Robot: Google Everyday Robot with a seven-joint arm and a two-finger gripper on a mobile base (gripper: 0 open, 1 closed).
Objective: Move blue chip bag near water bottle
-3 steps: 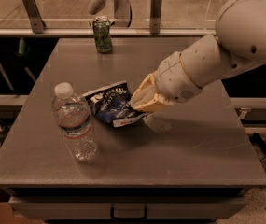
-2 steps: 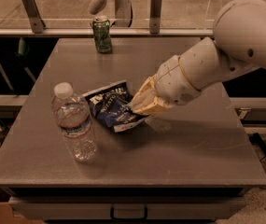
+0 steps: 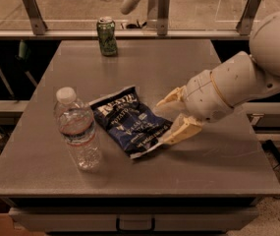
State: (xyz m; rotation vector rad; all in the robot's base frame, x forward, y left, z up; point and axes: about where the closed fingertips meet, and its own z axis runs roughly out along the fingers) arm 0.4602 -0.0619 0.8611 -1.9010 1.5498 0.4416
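**One bag flat beside the bottle, pincer spread at its right edge**

One grey table (image 3: pixel 218 181) is seen from above and from its near side. The bag (image 3: pixel 128 122) is laid flat on it, a little left of the middle, with its white lettering turned up and its long axis running from far left to near right. The bottle (image 3: pixel 78 131) is stood just left of the bag, white cap up, a red stripe showing on its label. The two are set so close that their edges seem to meet, though contact cannot be confirmed.

The gripper (image 3: pixel 165 122) is held low over the table at the bag's right edge, reached in from the right on a thick white arm (image 3: pixel 242 77). Its two pale fingers (image 3: pixel 181 130) are spread apart, one on the far side and one on the near side of the bag's right end. Nothing is clamped between them. The near finger is laid just beside the bag's near-right corner; whether it touches the foil cannot be told.

A green can (image 3: pixel 107 36) is stood upright at the far edge of the table, well apart from bag and bottle.
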